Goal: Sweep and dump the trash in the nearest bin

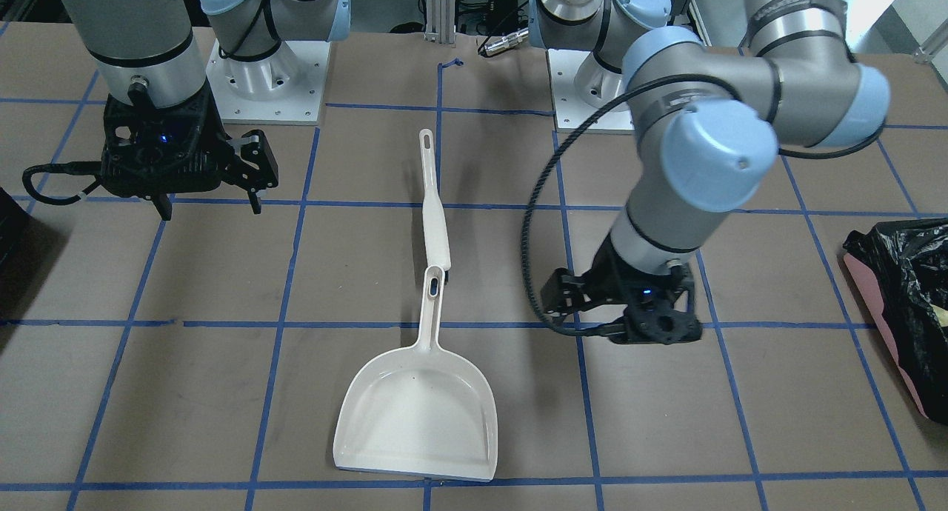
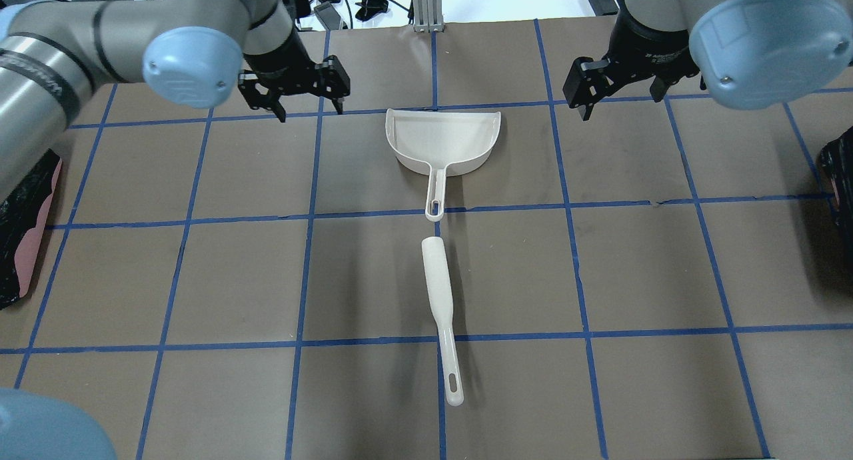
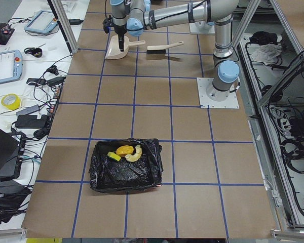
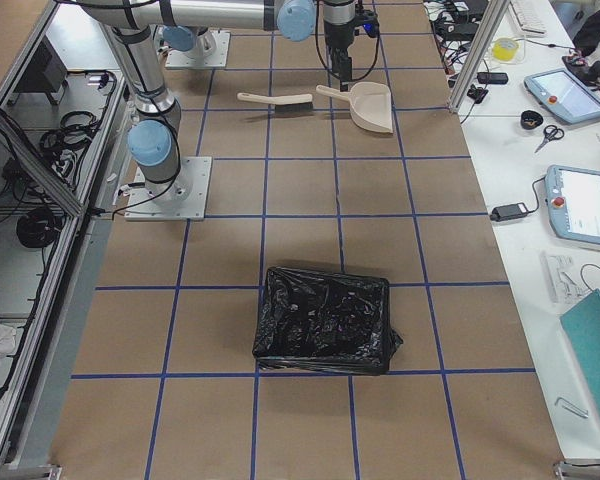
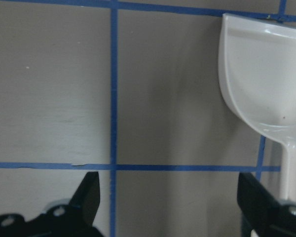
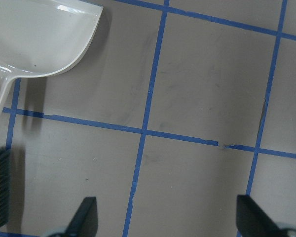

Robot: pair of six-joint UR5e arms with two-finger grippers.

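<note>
Table (image 2: 633,273): brown surface gridded with blue tape, long axis running from the robot's left end to its right end. Bin (image 3: 104,178): black-lined, on the centre line toward the table's left end, well apart from both arms. Second bin (image 4: 325,322): same black lining, toward the right end; no contents can be made out. Dustpan (image 2: 443,137): white, empty, flat on the table at mid-length toward the operators' edge, mouth to that edge, handle pointing back at the robot's edge. Brush (image 2: 440,287): white, in line with the dustpan handle on the robot's side of it, head end just short of the handle, a small gap between. Left gripper (image 2: 311,112): fingers spread wide, holding nothing, hovering beside the dustpan on its left-end side. Right gripper (image 1: 209,209): likewise spread and empty, on the right-end side, so the pan lies between the two, about equally near. Trash: amber lump (image 3: 124,150), croissant piece (image 3: 135,154) and sponge wedge (image 3: 113,156), clustered together inside the left-end bin. Judgement: dumping looks complete; the left arm is the nearer to that bin, along the table's long axis.
</note>
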